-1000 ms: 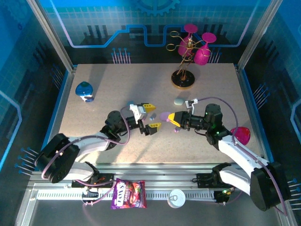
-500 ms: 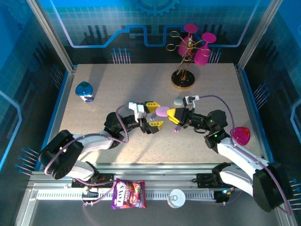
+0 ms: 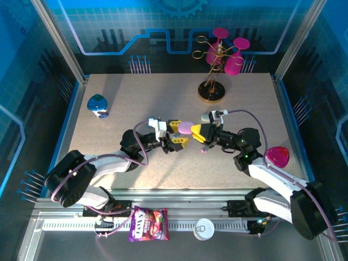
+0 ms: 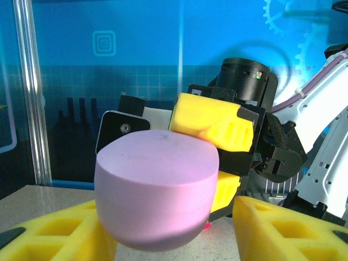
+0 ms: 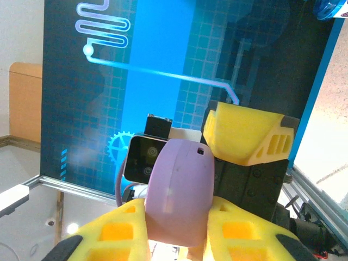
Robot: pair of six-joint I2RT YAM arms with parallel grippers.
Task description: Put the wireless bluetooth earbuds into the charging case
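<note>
My right gripper [image 3: 197, 134] is shut on a pink-purple charging case [image 3: 186, 128] and holds it above the table's middle. In the right wrist view the case [image 5: 182, 190] is pinched between the yellow pads [image 5: 117, 234]. My left gripper [image 3: 177, 132] faces it from the left, its jaws on either side of the case [image 4: 155, 185]. The left pad [image 4: 76, 225] touches the case. A gap is left at the right pad [image 4: 277, 225]. A tiny pink-purple earbud [image 3: 203, 151] lies on the table below the right gripper.
A greyish case [image 3: 205, 116] lies just behind the right gripper and a white jar with a blue lid [image 3: 98, 105] at the far left. A wire stand with magenta glasses [image 3: 216, 65] is at the back, and another magenta glass [image 3: 277, 156] at the right edge.
The right gripper has carried the pink-purple case leftward into the left gripper's jaws. The left jaws have narrowed around it.
</note>
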